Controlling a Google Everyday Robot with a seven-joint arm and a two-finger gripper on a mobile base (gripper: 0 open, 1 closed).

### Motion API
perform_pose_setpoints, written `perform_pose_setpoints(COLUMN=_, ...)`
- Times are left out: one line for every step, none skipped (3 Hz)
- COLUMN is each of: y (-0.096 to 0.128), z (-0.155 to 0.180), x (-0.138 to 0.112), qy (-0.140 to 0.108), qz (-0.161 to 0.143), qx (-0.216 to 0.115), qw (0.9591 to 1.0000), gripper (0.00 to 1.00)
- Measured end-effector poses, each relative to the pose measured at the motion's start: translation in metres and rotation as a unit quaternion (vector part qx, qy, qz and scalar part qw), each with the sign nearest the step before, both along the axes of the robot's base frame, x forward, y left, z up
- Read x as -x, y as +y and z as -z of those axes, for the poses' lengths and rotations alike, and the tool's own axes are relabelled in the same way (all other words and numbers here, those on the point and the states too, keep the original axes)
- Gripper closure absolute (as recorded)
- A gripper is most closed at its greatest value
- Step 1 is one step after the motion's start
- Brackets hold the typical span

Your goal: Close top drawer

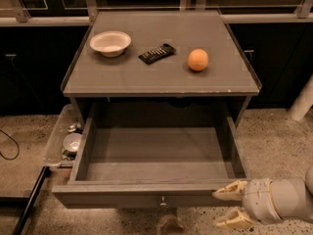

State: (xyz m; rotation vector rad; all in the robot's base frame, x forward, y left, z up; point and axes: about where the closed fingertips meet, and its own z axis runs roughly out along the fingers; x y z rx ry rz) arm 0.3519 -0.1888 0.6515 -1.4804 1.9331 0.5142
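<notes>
The top drawer [122,198] stands fully open; the pincer [230,206], spread apart, sits by the front panel's right end. The drawer's closing looks not yet begun.

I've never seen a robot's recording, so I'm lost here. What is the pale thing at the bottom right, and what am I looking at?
One camera looks down at a grey cabinet; where it is mounted is not known. The pale thing is the robot's arm, ending in its two-finger pincer. The pincer is open and holds nothing. It sits at the right end of the top drawer, which is pulled out and looks empty. On the cabinet's top lie a white bowl, a dark remote control and an orange.
</notes>
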Motion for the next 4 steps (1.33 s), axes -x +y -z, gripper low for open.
perform_pose_setpoints(y=0.003, z=-0.001, x=-0.011, qy=-0.008, qz=-0.003, qx=0.000, qw=1.0000, gripper=1.00)
perform_pose_setpoints(y=0.019, z=-0.007, x=-0.063, qy=-0.037, qz=-0.031, qx=0.007, qw=0.9988, gripper=1.00)
perform_pose_setpoints(y=0.030, z=-0.012, x=-0.111, qy=-0.050, qz=-0.054, qx=0.017, qw=0.9971, gripper=1.00)
perform_pose_setpoints(y=0.030, z=-0.011, x=-0.118, qy=-0.052, qz=-0.055, qx=0.020, qw=0.9969, gripper=1.00)
